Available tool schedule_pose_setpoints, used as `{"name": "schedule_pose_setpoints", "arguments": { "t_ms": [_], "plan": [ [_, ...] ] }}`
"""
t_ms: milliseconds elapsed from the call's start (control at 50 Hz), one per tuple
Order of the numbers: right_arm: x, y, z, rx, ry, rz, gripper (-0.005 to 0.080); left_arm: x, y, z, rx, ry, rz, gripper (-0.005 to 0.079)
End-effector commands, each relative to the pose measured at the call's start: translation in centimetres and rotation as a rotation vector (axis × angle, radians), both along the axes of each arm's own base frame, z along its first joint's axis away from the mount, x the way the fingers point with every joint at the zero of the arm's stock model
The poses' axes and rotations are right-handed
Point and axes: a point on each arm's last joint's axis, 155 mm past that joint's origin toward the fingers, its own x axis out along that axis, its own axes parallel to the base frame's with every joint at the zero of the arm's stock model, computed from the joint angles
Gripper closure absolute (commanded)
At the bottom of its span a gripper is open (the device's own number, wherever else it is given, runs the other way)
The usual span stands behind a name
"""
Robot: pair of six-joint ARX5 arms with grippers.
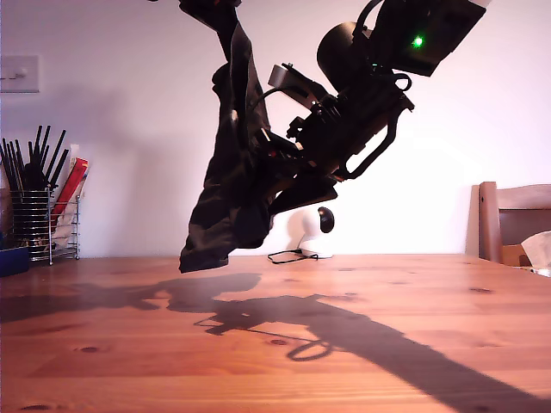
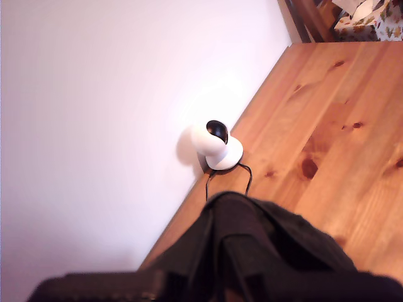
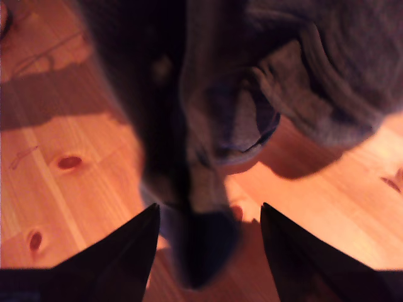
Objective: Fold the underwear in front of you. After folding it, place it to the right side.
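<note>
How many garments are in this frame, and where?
1. The underwear hangs in the air above the table, beside an arm, left of centre in the exterior view. Nothing else like it shows, though folds could hide more.

No text, label, brand, number or sign can be read in any of the 3 views. The underwear [image 1: 228, 181] shows no legible label. The red packet [image 1: 69, 185] in the wire rack at the exterior view's left is too small and blurred to read any print on it. The green light [image 1: 418, 40] on the arm's housing is only a glowing dot and carries no lettering.
</note>
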Motion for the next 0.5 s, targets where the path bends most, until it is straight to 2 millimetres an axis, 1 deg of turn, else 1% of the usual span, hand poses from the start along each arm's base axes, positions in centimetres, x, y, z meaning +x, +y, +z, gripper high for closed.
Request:
{"name": "schedule_pose_setpoints", "arguments": {
  "t_ms": [0, 240, 360, 400, 440, 480],
  "plan": [
    [-0.1, 0.6, -0.8, 0.009, 0.015, 0.011, 0.0289, 0.4, -0.3, -0.8, 0.006, 0.011, -0.002, 0.0766],
    [-1.1, 2.0, -0.5, 0.039, 0.027, 0.047, 0.0294, 0.3, -0.2, -0.9, 0.009, 0.015, -0.002, 0.0766],
    [-1.8, 2.8, -0.9, 0.045, 0.046, 0.077, 0.0314, 0.3, -0.2, -0.9, 0.009, 0.015, -0.001, 0.0766],
    [-2.1, 2.9, -1.4, 0.04, 0.058, 0.082, 0.0331, 0.3, -0.2, -0.9, 0.009, 0.015, -0.001, 0.0766],
    [-2.3, 2.9, -1.8, 0.033, 0.071, 0.085, 0.0366, 0.3, -0.2, -0.9, 0.01, 0.015, -0.001, 0.0766],
    [-2.5, 3.0, -2.1, 0.026, 0.082, 0.087, 0.0447, 0.3, -0.2, -0.9, 0.01, 0.016, -0.001, 0.0766]
  ]
}}
